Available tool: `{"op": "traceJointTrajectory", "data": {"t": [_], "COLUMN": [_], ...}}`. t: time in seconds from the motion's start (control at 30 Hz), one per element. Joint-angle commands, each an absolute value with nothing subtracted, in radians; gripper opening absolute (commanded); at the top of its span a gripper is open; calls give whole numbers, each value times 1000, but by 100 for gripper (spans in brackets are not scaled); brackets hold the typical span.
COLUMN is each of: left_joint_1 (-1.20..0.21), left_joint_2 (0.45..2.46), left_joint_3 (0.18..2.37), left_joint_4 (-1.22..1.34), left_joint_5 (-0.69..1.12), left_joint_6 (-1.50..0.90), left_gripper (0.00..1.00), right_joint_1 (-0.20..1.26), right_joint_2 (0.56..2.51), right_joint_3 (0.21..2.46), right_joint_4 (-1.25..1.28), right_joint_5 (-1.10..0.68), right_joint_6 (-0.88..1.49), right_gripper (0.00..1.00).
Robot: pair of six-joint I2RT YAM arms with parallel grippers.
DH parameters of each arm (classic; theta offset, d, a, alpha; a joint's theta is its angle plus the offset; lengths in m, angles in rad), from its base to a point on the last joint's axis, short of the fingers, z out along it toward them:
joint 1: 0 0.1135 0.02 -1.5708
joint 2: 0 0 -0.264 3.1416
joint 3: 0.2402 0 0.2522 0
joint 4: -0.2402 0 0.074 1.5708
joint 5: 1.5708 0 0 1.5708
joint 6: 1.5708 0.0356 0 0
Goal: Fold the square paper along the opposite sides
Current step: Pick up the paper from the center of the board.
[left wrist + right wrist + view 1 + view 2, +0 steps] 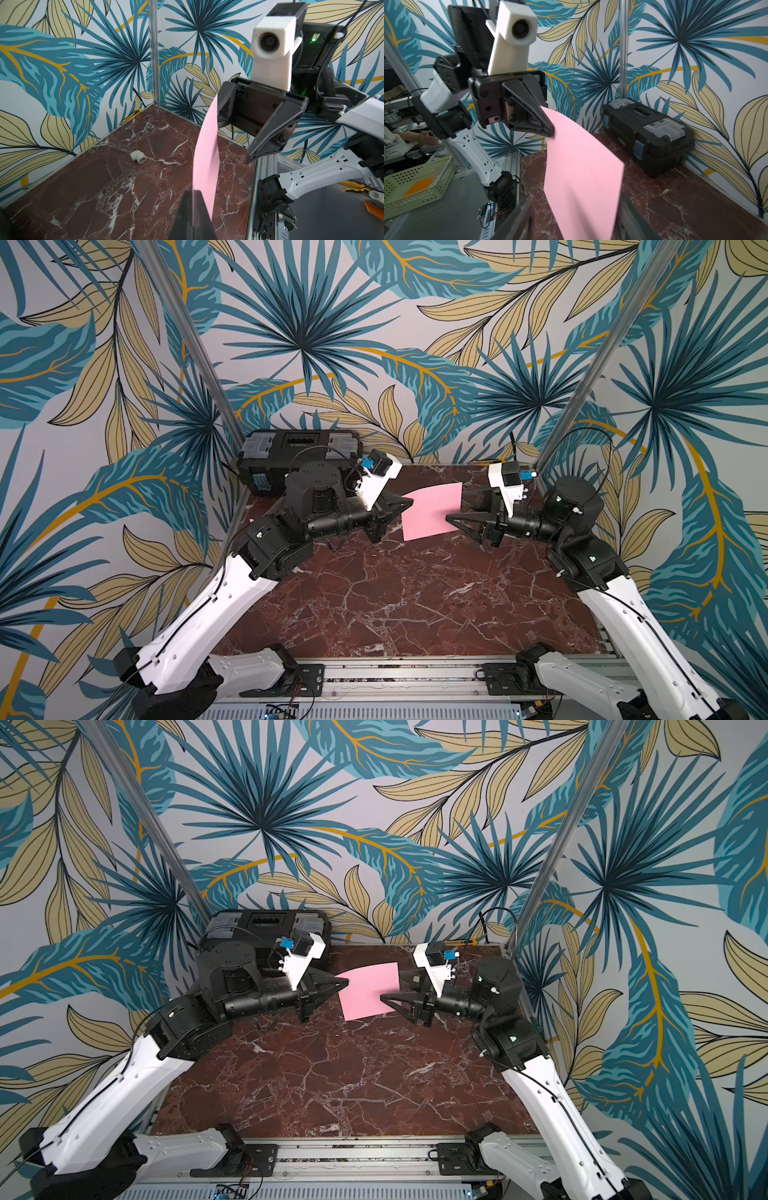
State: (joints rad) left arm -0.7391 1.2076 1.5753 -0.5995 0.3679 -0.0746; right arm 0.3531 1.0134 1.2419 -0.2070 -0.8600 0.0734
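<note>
Square paper (432, 510): light, floppy, bows in midair. Left gripper (410, 501) pinches one edge near a corner. Right gripper (233, 142) gapes around the opposite edge, seemingly not touching. Grip edges only.

no legible text; toolbox (652, 133) label too blurred to read

The square paper (368, 990) is near the tabletop's (332, 1085) far edge. The left gripper (346, 982) is closed on its left edge; the right gripper (386, 995) overlaps its right side. A black toolbox (266, 923) occupies the far left corner.
</note>
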Motion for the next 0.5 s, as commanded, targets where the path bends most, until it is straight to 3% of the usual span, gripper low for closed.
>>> {"op": "traceJointTrajectory", "data": {"t": [0.0, 0.47], "left_joint_1": [-744, -743], "left_joint_2": [1207, 1203], "left_joint_3": [1621, 1651], "left_joint_4": [-602, -573], "left_joint_5": [380, 366], "left_joint_6": [-60, -68], "left_gripper": [0, 0], "right_joint_1": [353, 353], "right_joint_2": [1019, 1014], "right_joint_3": [1256, 1248], "right_joint_4": [-199, -252], "right_joint_5": [-921, -872], "right_joint_6": [77, 51], "right_gripper": [53, 30]}}
